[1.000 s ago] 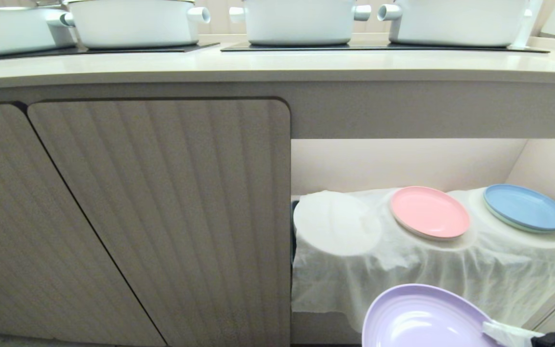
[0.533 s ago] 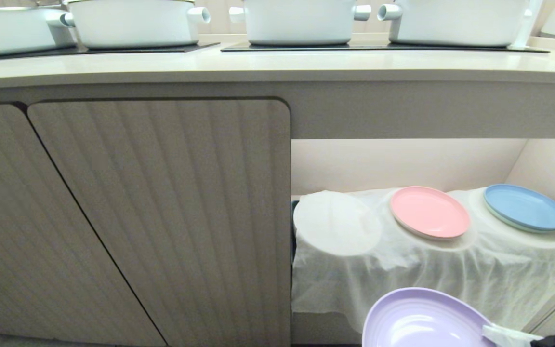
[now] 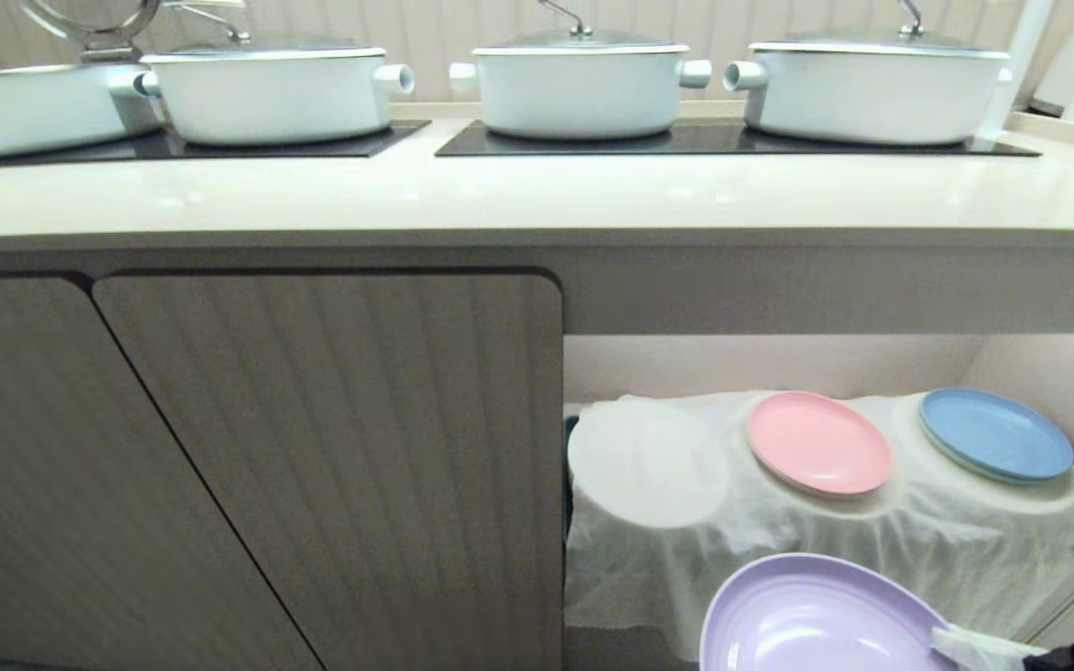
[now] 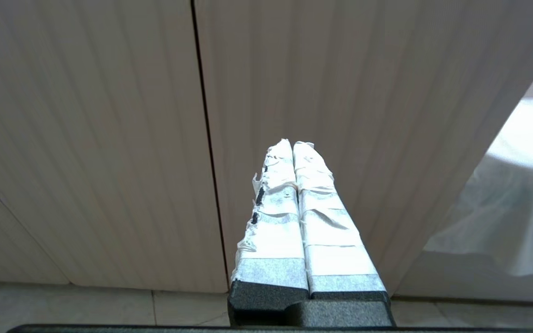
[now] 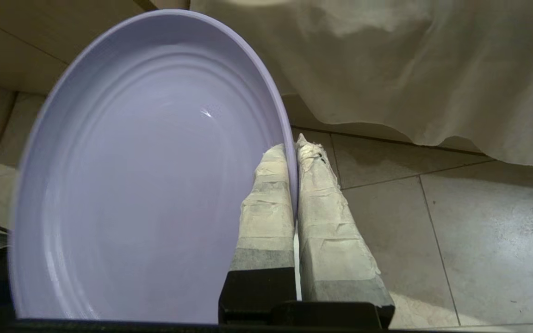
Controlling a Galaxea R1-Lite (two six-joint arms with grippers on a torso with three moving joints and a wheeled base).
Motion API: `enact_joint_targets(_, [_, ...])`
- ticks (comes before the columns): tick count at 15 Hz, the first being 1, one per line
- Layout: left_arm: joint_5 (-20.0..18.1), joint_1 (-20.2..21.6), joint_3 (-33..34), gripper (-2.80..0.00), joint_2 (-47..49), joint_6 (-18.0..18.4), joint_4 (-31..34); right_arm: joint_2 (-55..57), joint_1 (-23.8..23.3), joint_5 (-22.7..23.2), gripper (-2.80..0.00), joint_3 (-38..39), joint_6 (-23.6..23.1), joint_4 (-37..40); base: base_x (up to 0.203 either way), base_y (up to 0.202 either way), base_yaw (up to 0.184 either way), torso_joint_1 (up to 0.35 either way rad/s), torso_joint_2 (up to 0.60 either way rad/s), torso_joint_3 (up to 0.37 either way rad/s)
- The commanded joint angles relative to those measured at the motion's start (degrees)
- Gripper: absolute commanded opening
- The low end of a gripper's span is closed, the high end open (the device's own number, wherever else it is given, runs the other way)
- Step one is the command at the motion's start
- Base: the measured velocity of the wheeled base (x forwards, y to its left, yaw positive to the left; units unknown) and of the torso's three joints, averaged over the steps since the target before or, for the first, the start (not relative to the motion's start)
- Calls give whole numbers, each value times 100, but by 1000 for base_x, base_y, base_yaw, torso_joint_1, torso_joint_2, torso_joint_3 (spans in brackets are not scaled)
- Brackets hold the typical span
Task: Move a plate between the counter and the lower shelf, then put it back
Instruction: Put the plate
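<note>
While the lilac plate [image 5: 146, 175] hangs before the lower shelf [image 3: 826, 550], the right end effector [image 5: 294, 148] pinches its rim

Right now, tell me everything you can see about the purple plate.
The plate is round, shallow and matte lilac, plastic-looking, with a raised rim and faint concentric rings inside, and nothing on it. It is off any surface, held in the air in front of and below the cloth-draped lower shelf, above the tiled floor. The right gripper is shut on its rim at the robot's right side, one taped finger inside and one outside. Nothing else touches it.
</note>
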Motion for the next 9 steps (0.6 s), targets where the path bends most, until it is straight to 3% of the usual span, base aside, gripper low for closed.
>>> enact_joint_targets(1, [5,-2,2,-280,4,-3,-1,21,11,14,-280,-16,3,-16,0,0,0,183,-496,-300])
enact_joint_targets(9, [5,0,2,-280,4,-3,-1,21,2,23,-280,-34,-6,-25,0,0,0,197,-482,-285])
